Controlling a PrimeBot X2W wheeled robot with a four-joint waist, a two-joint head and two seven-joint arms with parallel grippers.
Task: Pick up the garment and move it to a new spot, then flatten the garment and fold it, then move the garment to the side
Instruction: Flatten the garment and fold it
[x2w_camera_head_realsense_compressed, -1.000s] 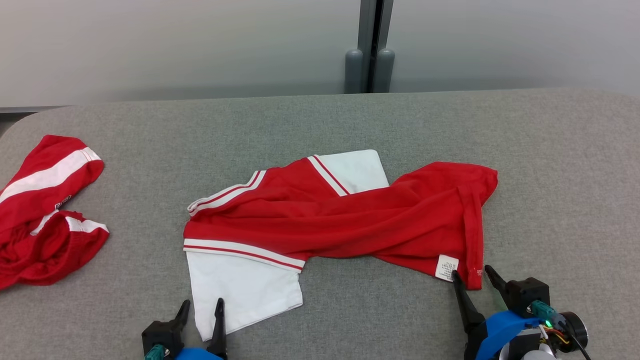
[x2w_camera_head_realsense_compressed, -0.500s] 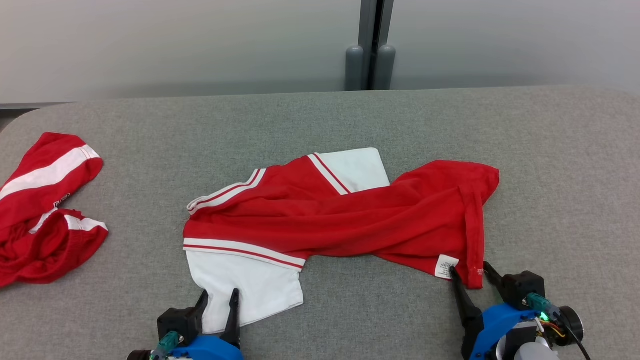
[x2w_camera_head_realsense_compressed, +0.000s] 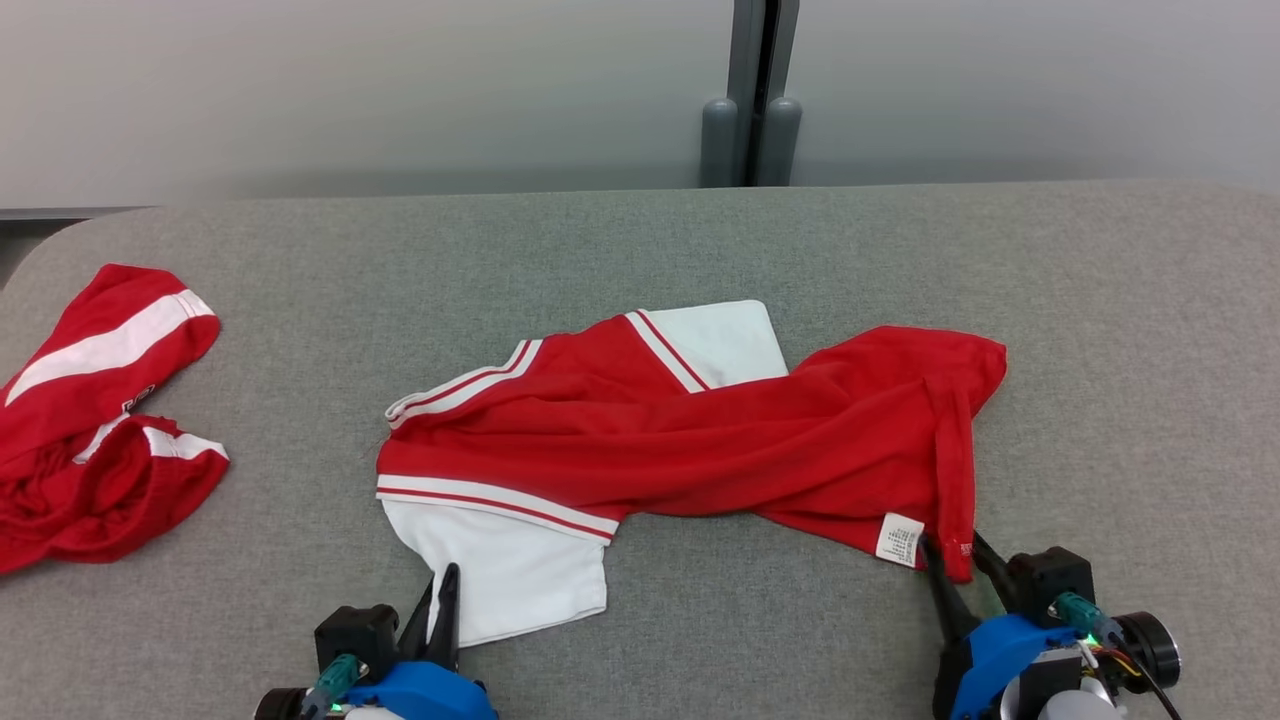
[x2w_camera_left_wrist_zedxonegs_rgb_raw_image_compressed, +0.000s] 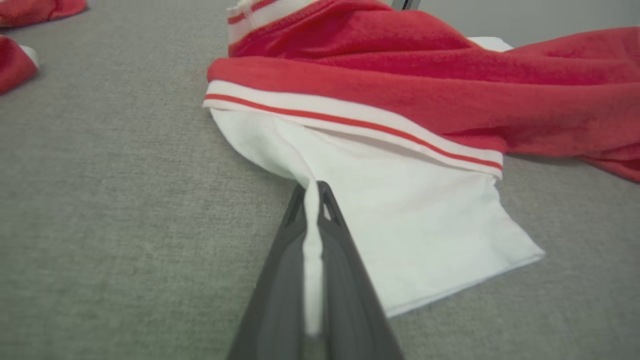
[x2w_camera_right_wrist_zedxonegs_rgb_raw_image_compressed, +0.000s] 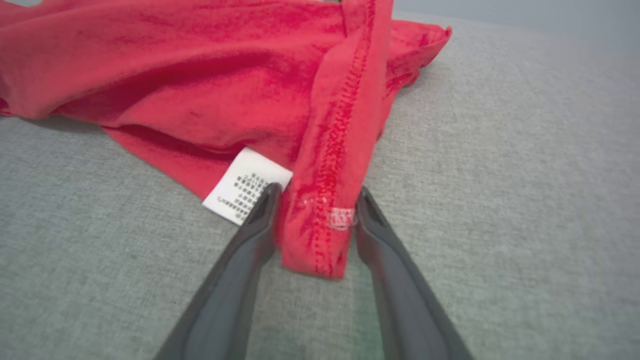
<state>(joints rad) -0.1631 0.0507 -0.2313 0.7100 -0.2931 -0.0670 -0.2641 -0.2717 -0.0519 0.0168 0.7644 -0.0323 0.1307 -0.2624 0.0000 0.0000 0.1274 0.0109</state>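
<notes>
The garment, red with white sleeves and striped trim, lies crumpled across the middle of the grey table. My left gripper is shut on the near edge of its white sleeve, and the left wrist view shows a fold of white cloth pinched between my left gripper's tips. My right gripper straddles the red hem corner beside the white care label. In the right wrist view my right gripper has its fingers apart, one on each side of the hem.
A second red and white garment lies bunched at the table's far left edge. A grey post stands against the pale wall behind the table. Bare grey tabletop lies to the right of and behind the garment.
My left gripper moved forward onto the white sleeve and shut on it, bunching the cloth. The right fingers narrowed around the hem corner. The head camera shifted slightly.
</notes>
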